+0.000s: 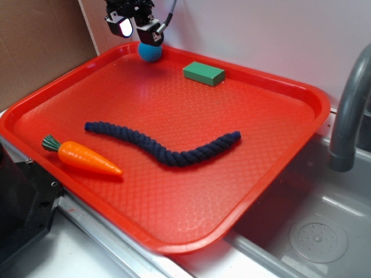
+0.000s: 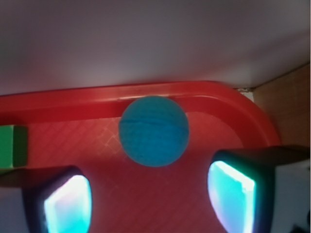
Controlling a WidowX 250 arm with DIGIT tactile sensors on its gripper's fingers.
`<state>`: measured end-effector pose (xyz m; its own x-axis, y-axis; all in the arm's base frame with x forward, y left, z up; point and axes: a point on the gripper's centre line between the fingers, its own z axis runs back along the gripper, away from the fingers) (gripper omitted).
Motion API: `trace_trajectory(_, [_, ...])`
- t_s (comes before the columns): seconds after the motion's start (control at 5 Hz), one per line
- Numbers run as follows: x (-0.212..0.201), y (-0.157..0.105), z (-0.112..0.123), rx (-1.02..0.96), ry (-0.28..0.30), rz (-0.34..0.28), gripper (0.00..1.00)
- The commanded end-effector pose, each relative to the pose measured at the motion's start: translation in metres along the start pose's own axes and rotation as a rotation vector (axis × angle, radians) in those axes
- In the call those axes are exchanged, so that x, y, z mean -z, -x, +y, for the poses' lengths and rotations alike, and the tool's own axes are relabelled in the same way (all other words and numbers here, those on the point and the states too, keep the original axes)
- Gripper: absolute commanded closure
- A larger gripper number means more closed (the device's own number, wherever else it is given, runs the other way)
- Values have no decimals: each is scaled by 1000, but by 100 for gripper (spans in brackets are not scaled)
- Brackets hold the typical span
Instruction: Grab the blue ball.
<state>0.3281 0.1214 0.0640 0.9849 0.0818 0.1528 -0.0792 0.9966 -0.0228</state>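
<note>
The blue ball [image 1: 150, 52] [image 2: 154, 131], small and teal with a knitted surface, rests at the far corner of the red tray [image 1: 278, 145], close to the rim. My gripper [image 1: 138, 30] hovers just above and slightly in front of it. In the wrist view the gripper [image 2: 148, 201] stands open, its two pale fingers [image 2: 68, 204] spread wide with bare tray between them, and the ball sits just beyond the gap, touching neither finger.
A green block [image 1: 204, 73] [image 2: 12, 145] lies right of the ball near the back rim. A dark navy rope [image 1: 165, 146] crosses the tray's middle, a toy carrot [image 1: 81, 156] lies front left. The wall is close behind; a grey faucet [image 1: 348, 104] and sink are to the right.
</note>
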Motion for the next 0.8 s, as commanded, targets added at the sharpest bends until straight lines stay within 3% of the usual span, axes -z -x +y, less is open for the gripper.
trace_trajectory(0.0, [-11,-10,11,-24,-40,-131,0])
trace_trajectory(0.2, [3,-8,18,-20,-49,-143,0])
trace_trajectory(0.4, [17,-9,16,-4,-62,-112,0])
trace_trajectory(0.6, [15,-8,14,-6,-74,-109,100])
